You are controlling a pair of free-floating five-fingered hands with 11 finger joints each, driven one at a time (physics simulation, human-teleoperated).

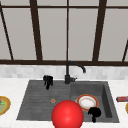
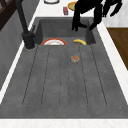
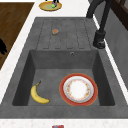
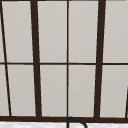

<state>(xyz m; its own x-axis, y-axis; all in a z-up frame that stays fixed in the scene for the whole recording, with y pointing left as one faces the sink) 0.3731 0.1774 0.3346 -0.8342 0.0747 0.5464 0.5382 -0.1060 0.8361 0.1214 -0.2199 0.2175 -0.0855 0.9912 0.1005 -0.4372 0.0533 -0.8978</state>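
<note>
My left hand (image 1: pixel 48 81) hangs open over the back of the draining board, left of the faucet (image 1: pixel 68 75), fingers pointing down and holding nothing. My right hand (image 1: pixel 94 113) hovers open at the basin's front edge, just right of a big red ball (image 1: pixel 67 115) and in front of the red-rimmed white plate (image 1: pixel 87 102). In the left side view my left hand (image 2: pixel 87 8) spreads its fingers downward. Plate (image 3: pixel 78 89) and banana (image 3: pixel 38 95) lie side by side on the basin floor.
A small orange thing (image 1: pixel 53 100) lies on the ribbed draining board (image 2: pixel 62 82). A yellow plate (image 1: pixel 3 105) with something green sits on the left counter. A red packet (image 1: pixel 122 99) lies on the right counter. A window fills the wall behind the sink.
</note>
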